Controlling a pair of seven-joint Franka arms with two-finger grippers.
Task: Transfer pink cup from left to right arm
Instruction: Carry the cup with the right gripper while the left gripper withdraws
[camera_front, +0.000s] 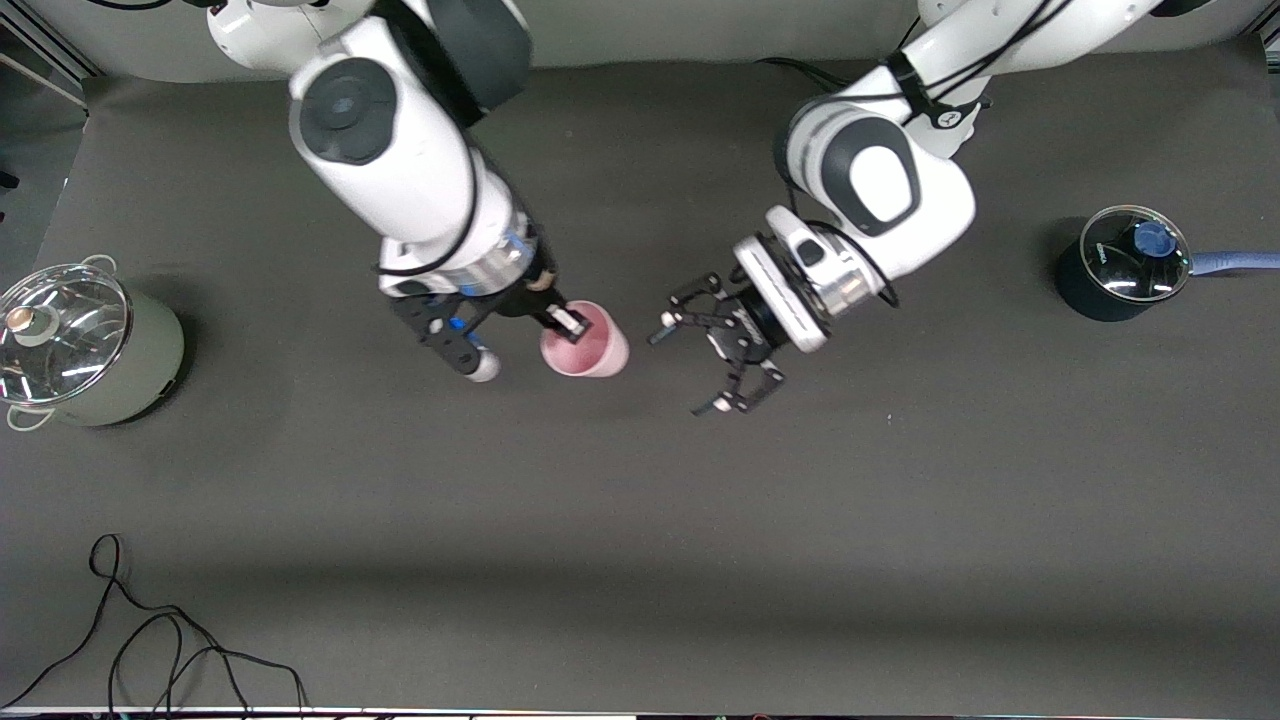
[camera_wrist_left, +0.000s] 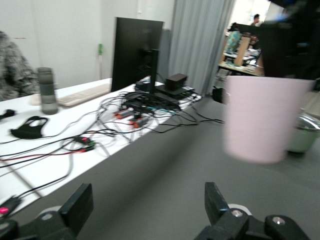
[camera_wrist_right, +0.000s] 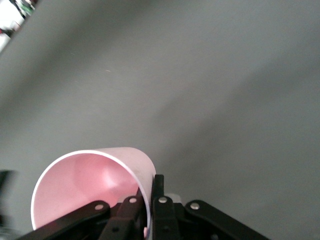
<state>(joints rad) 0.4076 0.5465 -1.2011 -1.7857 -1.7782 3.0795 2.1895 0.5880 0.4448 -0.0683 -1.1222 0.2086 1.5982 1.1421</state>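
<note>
Cluttered white desk (camera_wrist_left: 60, 150), grey curtain (camera_wrist_left: 202, 40)

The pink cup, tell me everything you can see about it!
The pink cup is small, smooth and pale pink, with no handle, and looks like plastic. It tapers toward its base, and nothing shows inside. The right claw pinches its rim, one finger inside and one outside, holding it above the grey table. The left claw is open beside it, not touching.
</note>
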